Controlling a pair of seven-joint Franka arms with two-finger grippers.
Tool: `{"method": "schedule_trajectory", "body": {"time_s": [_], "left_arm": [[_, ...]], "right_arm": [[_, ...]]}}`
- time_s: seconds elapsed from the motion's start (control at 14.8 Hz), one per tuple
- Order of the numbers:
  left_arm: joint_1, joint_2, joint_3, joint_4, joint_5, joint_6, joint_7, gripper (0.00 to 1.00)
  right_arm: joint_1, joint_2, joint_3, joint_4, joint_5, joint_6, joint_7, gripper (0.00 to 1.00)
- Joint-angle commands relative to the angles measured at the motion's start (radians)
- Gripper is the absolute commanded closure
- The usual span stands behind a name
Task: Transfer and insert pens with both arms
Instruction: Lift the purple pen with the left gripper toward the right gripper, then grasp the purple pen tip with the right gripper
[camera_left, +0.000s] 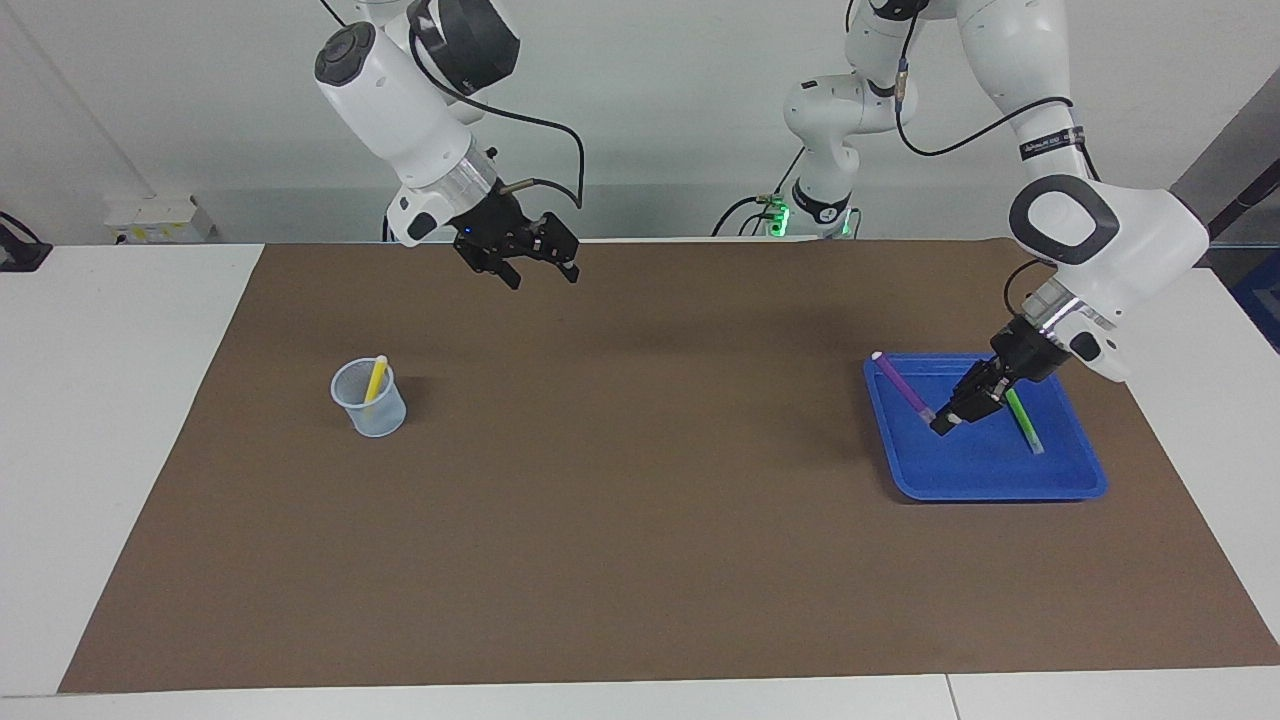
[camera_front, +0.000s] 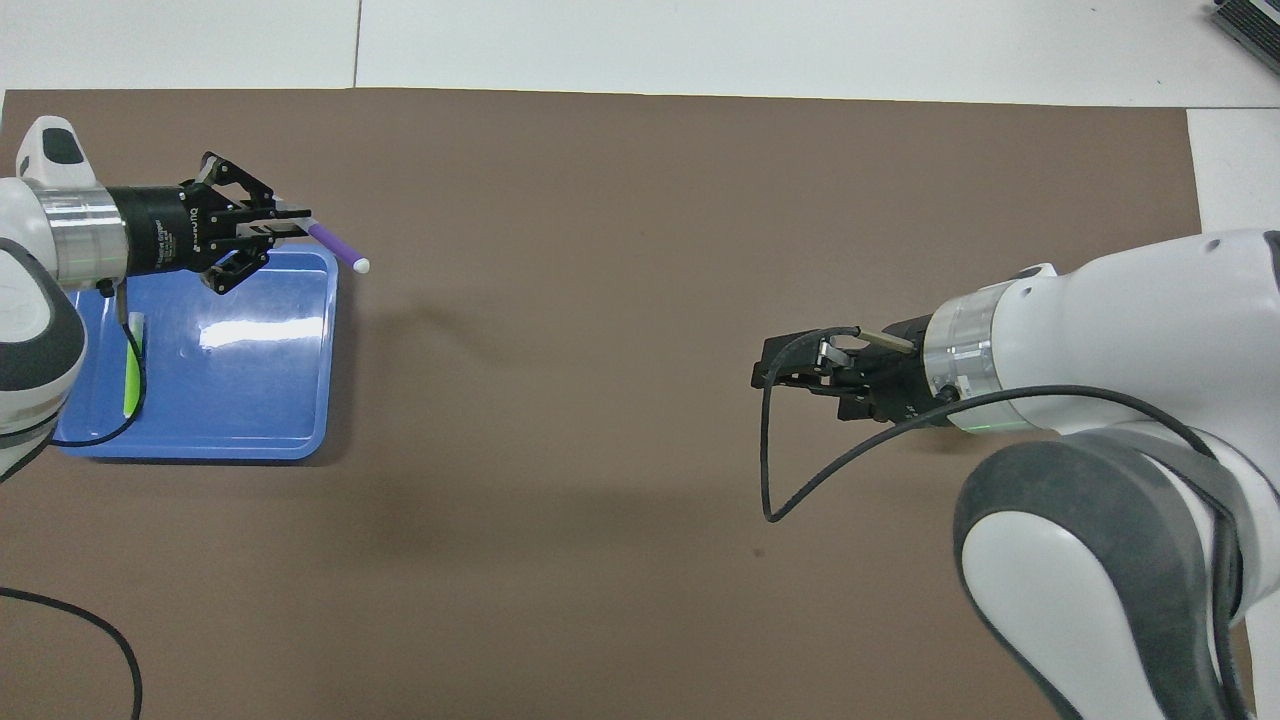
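My left gripper (camera_left: 940, 420) (camera_front: 297, 226) is shut on one end of the purple pen (camera_left: 903, 387) (camera_front: 336, 246), which hangs tilted above the blue tray (camera_left: 975, 470) (camera_front: 230, 400), its whitish tip pointing toward the right arm's end of the table. The green pen (camera_left: 1024, 422) (camera_front: 130, 380) lies flat in the tray. A yellow pen (camera_left: 375, 378) stands slanted in the clear cup (camera_left: 370, 398). My right gripper (camera_left: 540, 272) (camera_front: 790, 368) hangs open over the mat, holding nothing, and the right arm waits.
A brown mat (camera_left: 640, 500) covers most of the white table. A loose black cable (camera_front: 790, 470) loops down from the right wrist. The left arm's green-lit base (camera_left: 820, 200) stands at the robots' edge of the table.
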Motion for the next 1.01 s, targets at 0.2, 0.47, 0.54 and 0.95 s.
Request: {"method": "schedule_trajectory", "body": {"time_s": [0.2,0.47,0.54,0.95], "left_arm": [[-0.111,-0.032,0.005,-0.054,-0.083,0.036,-0.027,1.0],[-0.202,-0.038,0.005,-0.066,-0.16,0.042,-0.027,1.0],[-0.214,-0.041,0.005,-0.075,-0.175,0.04,-0.026,1.0],[-0.242,-0.084,0.005,-0.155,-0.344,0.045,-0.029,1.0]], "right_arm": [[0.018,0.005,0.004,-0.011,0.081,0.061,0.099,0.0],[0.069,0.042,0.004,-0.009,0.156,0.213,0.203,0.0],[0.081,0.056,0.004,-0.008,0.18,0.257,0.226,0.0],[0.208,0.154,0.004,0.003,0.237,0.503,0.38,0.0]]}}
